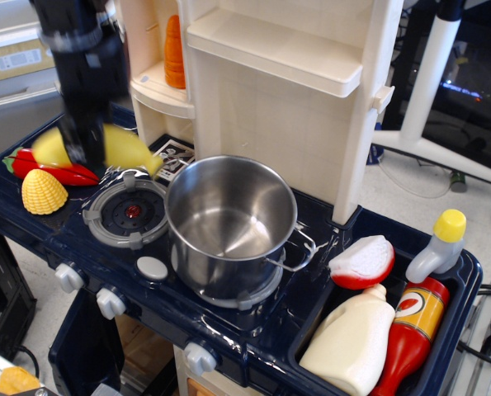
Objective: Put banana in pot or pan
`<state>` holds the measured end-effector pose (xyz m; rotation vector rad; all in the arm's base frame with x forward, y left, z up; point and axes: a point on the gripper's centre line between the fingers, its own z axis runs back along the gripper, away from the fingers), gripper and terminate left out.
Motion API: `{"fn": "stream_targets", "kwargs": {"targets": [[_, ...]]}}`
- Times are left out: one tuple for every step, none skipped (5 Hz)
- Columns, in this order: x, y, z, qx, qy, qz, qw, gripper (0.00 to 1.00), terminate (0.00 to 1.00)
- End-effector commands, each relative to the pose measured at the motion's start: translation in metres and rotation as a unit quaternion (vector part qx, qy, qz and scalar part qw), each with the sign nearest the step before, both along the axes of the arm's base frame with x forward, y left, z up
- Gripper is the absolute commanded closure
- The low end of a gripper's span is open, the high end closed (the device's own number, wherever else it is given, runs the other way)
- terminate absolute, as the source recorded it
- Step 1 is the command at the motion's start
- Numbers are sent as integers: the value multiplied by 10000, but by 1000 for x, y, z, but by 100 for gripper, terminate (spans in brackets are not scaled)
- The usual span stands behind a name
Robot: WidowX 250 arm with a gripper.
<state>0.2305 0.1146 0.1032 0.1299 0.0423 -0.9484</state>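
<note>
fingers (87, 153): clamped on banana (117, 147) mid-body; motion blur, fingertips hard to see
banana: off the surface, above the burner (129, 213), left of pot (228, 219), not touching it
long axis: roughly left-right, right tip dipping toward pot's near rim
key relation: pot opening lies right of and below the fingers; carry right, then lower
counts: one banana, one pot, one arm

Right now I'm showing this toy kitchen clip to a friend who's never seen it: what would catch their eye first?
Probably the shiny steel pot at the centre of the dark blue stovetop, empty inside. Next, at upper left, the blurred black end effector holding the yellow banana in the air above the grey burner, left of the pot. At lower right, a sink holds a white bottle and a red ketchup bottle.
</note>
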Motion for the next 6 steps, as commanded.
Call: {"fn": "stream_targets", "kwargs": {"targets": [[3,-33,67,442,165,639,9968,100,0],[4,-72,61,-18,191,989,9949,100,0],[0,-88,33,509,-236,802,9952,100,0],[8,-99,26,451,-336,734,9957,100,0],[6,-96,24,411,-439,514,9969,0,0],[6,-96,24,411,-439,514,9969,0,0]]}}
